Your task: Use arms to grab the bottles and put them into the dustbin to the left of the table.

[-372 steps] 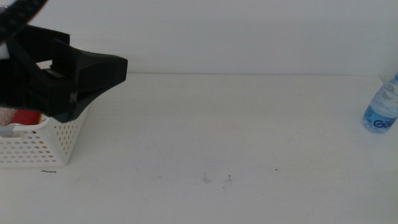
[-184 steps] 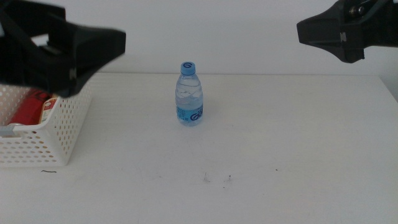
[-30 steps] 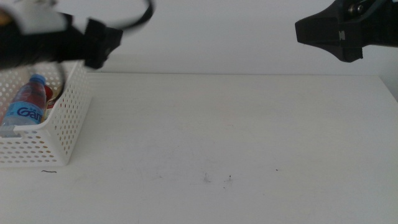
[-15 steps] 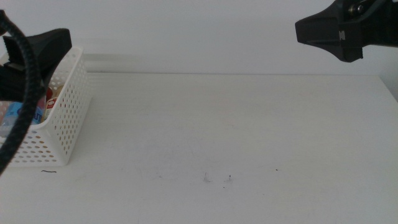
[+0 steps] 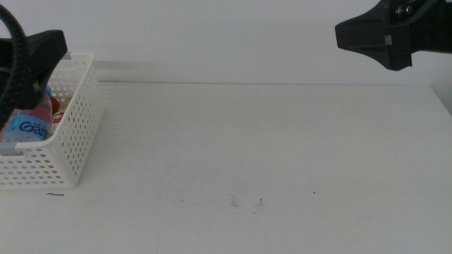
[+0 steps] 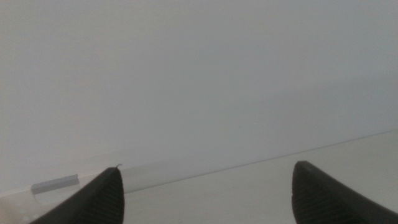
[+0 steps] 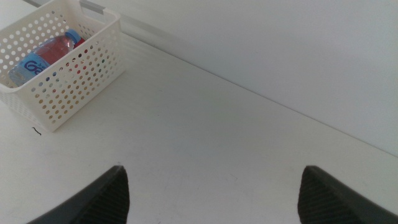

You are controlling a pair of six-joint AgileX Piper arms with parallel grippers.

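Observation:
The white perforated dustbin [image 5: 74, 137] stands at the table's left edge. The clear, blue-labelled water bottle [image 5: 27, 125] lies inside it, with a red and white object [image 5: 56, 107] beside it that I cannot identify. The yellow juice bottle is not clearly in view. My left arm [image 5: 32, 53] hangs over the dustbin's far left; in the left wrist view its gripper [image 6: 208, 193] is open and empty and faces the wall. My right arm [image 5: 385, 35] waits high at the back right. Its gripper [image 7: 217, 199] is open and empty, and that view shows the dustbin [image 7: 84, 68] and the water bottle [image 7: 40, 57].
The white table [image 5: 268, 148] carries a few tiny dark specks [image 5: 247, 202] near the front middle and a short dark mark [image 5: 55, 195] in front of the dustbin. A white wall stands behind the table.
My left arm has drawn back to the left, off the dustbin, so the water bottle inside shows again. My right arm has not moved.

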